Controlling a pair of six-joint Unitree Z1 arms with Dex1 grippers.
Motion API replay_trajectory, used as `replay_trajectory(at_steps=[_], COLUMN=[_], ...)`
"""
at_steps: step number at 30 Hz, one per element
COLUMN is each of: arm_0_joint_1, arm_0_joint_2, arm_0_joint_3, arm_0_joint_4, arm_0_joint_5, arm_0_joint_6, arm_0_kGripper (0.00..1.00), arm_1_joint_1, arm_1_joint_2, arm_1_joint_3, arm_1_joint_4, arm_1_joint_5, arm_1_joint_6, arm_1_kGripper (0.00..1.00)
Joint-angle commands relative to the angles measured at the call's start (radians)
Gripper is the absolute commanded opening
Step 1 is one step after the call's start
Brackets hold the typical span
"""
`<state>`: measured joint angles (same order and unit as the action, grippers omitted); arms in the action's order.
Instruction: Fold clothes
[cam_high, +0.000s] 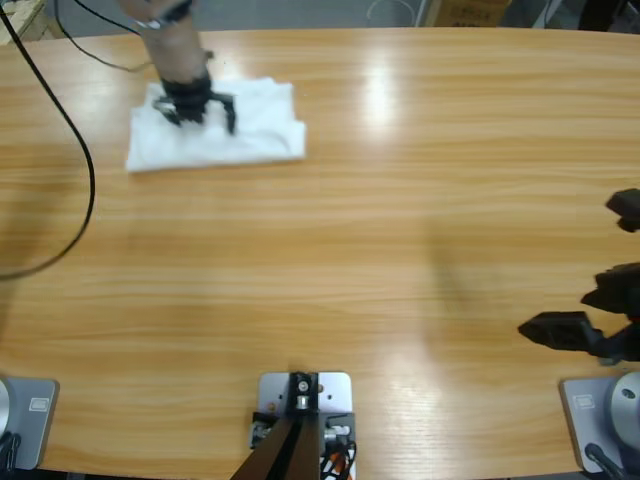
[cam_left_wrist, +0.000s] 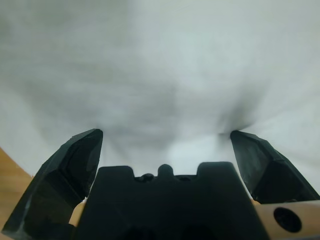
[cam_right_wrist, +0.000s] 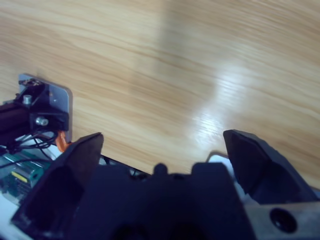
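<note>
The clothes are one white T-shirt (cam_high: 255, 135), folded into a small rectangle at the table's far left. My left gripper (cam_high: 200, 112) comes down from the top edge onto its left half. In the left wrist view the white fabric (cam_left_wrist: 165, 65) fills the picture; my left gripper (cam_left_wrist: 165, 134) is open wide, and the cloth puckers at its jaw tips. Nothing is held between them. My right gripper (cam_high: 585, 310) is at the right edge, far from the shirt. In the right wrist view it (cam_right_wrist: 162, 136) is open over bare wood.
The long wooden table (cam_high: 350, 230) stretches between the two arms. A black cable (cam_high: 85, 160) curves across its left end near the shirt. Boxes stand beyond the far edge.
</note>
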<state>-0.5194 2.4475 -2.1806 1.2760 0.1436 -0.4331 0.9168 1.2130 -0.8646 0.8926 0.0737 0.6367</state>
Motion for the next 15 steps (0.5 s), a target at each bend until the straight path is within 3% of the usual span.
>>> replay_trajectory(at_steps=[1,4,13,15], arm_0_joint_1=[0.196,0.255,0.257,0.258], arm_0_joint_2=[0.287,0.332,0.336,0.332], arm_0_joint_3=[-0.411,-0.526,-0.54,-0.552], arm_0_joint_4=[0.087,0.105,0.098,0.099], arm_0_joint_5=[-0.067,-0.143,-0.092,-0.082], arm_0_joint_6=[0.204,0.283,0.593,0.598], arm_0_kGripper=[0.996,0.996,0.996,0.996], arm_1_joint_1=[0.004,0.001,-0.038,-0.038], arm_1_joint_2=[0.17,0.21,0.272,0.278], arm_1_joint_3=[0.029,0.027,0.014,0.018], arm_1_joint_4=[-0.096,-0.113,-0.131,-0.133], arm_1_joint_5=[0.043,0.053,0.089,0.091], arm_1_joint_6=[-0.035,-0.051,-0.125,-0.128], arm_1_kGripper=[1.0,1.0,1.0,1.0])
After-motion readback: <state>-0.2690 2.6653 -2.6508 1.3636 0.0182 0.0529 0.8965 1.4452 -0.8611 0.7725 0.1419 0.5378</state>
